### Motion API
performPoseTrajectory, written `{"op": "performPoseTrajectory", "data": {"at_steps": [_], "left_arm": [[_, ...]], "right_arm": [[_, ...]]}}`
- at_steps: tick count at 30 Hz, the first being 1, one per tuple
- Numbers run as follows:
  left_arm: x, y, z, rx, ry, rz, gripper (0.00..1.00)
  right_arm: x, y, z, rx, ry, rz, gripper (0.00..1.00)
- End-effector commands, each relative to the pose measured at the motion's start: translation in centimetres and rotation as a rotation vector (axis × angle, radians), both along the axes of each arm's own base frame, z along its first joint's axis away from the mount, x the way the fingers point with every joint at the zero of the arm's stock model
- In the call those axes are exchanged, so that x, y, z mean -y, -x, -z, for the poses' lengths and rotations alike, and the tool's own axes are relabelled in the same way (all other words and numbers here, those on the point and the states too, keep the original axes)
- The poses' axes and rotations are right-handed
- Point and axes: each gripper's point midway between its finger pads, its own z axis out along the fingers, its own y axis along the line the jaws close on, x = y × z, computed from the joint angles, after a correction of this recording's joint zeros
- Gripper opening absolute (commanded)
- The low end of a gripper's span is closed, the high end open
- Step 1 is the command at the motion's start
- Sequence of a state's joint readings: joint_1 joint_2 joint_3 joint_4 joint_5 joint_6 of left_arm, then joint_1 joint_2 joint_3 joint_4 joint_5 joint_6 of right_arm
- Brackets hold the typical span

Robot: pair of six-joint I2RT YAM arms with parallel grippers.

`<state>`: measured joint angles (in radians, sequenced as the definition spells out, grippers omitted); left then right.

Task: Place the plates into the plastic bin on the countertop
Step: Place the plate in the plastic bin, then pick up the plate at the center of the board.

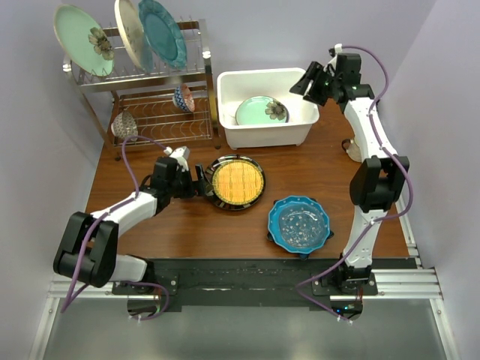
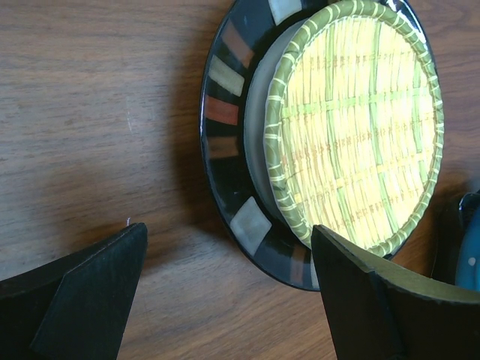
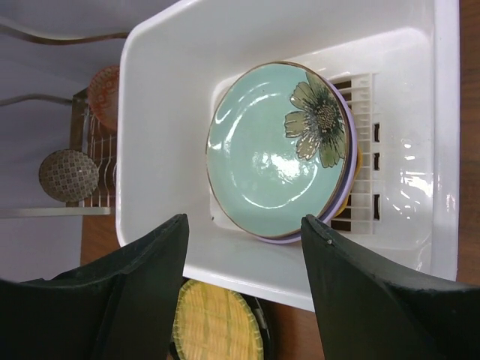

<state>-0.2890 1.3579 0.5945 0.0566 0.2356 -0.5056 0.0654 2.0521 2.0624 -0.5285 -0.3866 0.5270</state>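
Nearest on the table (image 1: 187, 232), the blue scalloped plate (image 1: 300, 223) lies flat, off to the right of the left claw (image 1: 201, 184). That claw stands wide and empty, low over the table, its fingers right at the left rim of the dark-rimmed plate (image 1: 236, 182). Farther back, the right claw (image 1: 309, 81), parted and holding nothing, hovers by the right end of the plastic bin (image 1: 262, 136). Below it in the bin, the mint flower plate (image 3: 274, 150) rests on a lilac plate (image 3: 300, 237).
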Motion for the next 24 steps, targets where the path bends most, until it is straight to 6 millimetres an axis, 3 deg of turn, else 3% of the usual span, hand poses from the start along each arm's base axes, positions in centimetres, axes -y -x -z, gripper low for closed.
{"op": "performPoseTrajectory", "data": {"at_steps": [1, 10, 19, 24], "left_arm": [[0.7, -1.4, -3.1, 0.075, 0.047, 0.006, 0.95], [1.3, -2.0, -5.1, 0.114, 0.075, 0.023, 0.92], [2.8, -2.1, -6.9, 0.136, 0.155, 0.064, 0.86], [3.4, -2.1, -7.4, 0.148, 0.174, 0.095, 0.77]], "right_arm": [[-0.6, 1.1, -5.5, 0.132, -0.04, -0.024, 0.66], [-1.1, 5.1, -7.3, 0.17, -0.061, -0.063, 0.66], [-1.7, 8.6, -4.8, 0.127, -0.074, -0.104, 0.65], [-2.6, 10.7, -3.0, 0.092, -0.069, -0.147, 0.64]]}}
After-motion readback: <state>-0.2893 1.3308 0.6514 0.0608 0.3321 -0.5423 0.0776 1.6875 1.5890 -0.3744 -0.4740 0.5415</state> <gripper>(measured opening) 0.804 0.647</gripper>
